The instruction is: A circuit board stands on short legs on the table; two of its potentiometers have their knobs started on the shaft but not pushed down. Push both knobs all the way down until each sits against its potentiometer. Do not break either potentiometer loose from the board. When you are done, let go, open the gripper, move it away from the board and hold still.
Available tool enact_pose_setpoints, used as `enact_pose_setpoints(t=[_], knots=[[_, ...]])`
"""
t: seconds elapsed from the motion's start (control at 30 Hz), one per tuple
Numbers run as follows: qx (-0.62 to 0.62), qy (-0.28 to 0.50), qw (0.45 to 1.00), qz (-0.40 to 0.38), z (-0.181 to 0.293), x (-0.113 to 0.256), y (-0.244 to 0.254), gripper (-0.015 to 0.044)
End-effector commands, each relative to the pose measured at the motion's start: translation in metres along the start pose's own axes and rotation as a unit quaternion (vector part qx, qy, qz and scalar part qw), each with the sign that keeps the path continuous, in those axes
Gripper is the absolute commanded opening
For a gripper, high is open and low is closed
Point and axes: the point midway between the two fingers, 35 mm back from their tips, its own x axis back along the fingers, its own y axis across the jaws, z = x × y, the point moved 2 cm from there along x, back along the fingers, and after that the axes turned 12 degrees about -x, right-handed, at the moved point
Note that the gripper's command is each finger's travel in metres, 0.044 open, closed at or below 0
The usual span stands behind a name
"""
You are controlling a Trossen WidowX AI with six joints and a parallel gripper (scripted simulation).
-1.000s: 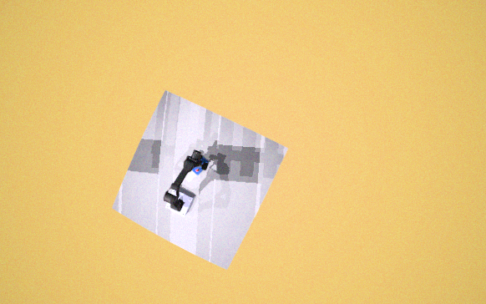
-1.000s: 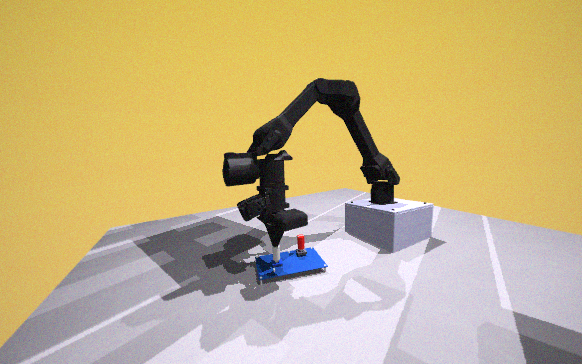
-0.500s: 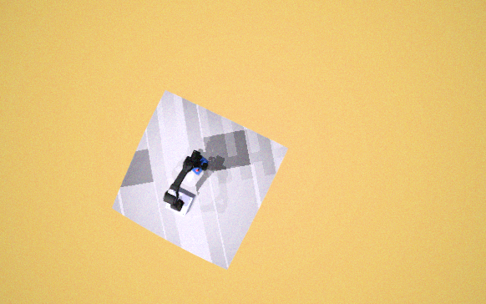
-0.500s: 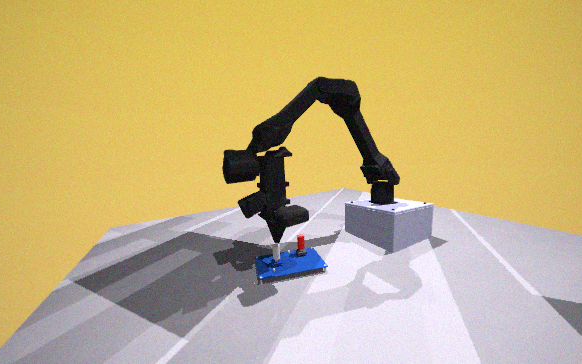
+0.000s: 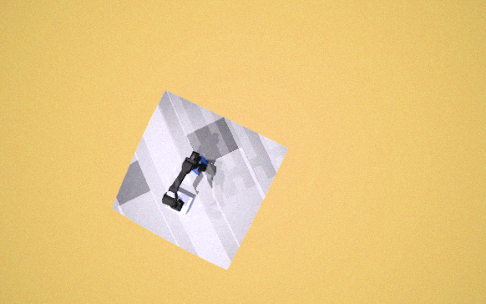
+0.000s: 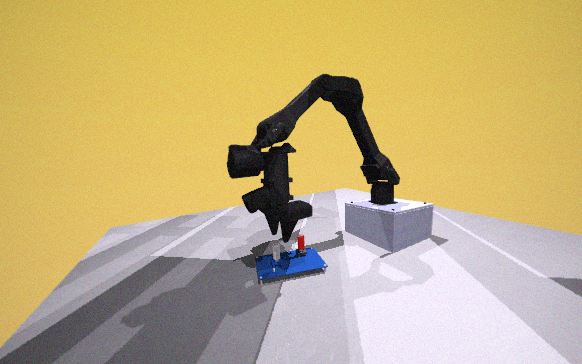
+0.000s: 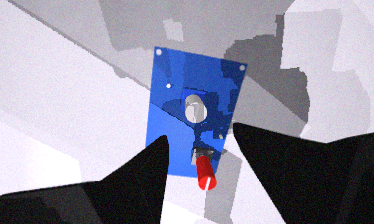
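Note:
The blue circuit board [image 5: 204, 159] [image 6: 310, 263] [image 7: 161, 155] stands on short legs on the table. A light grey knob [image 6: 276, 252] [image 7: 195, 111] stands upright near its middle in the wrist view. A red knob [image 6: 301, 243] [image 7: 205, 171] stands upright near one end, above a small dark and grey potentiometer [image 6: 301, 253] [image 7: 201, 154]. Any gap under either knob is too small to tell. My gripper [image 6: 280, 238] [image 7: 200, 134] is open and empty, just above the grey knob's top in the exterior view. In the wrist view both knobs show between the two fingers' lines.
The arm's pale box-shaped base [image 5: 187, 204] [image 6: 370, 225] stands on the table [image 5: 207, 234] [image 6: 313, 320] behind the board in the exterior view. Shadows of the arm and patches of light and dark lie across the table.

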Motion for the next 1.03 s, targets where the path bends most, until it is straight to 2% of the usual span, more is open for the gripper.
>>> enact_pose_setpoints(t=[0.0, 0.1, 0.37, 1.0], knots=[[0.000, 0.005, 1.000, 0.000, 0.038, 0.012, -0.002, 0.0368], [0.000, 0.006, 1.000, 0.000, 0.072, 0.019, -0.006, 0.0440], [0.000, 0.008, 1.000, -0.001, 0.157, 0.019, -0.016, 0.0440], [0.000, 0.008, 1.000, -0.001, 0.159, 0.019, -0.016, 0.0440]])
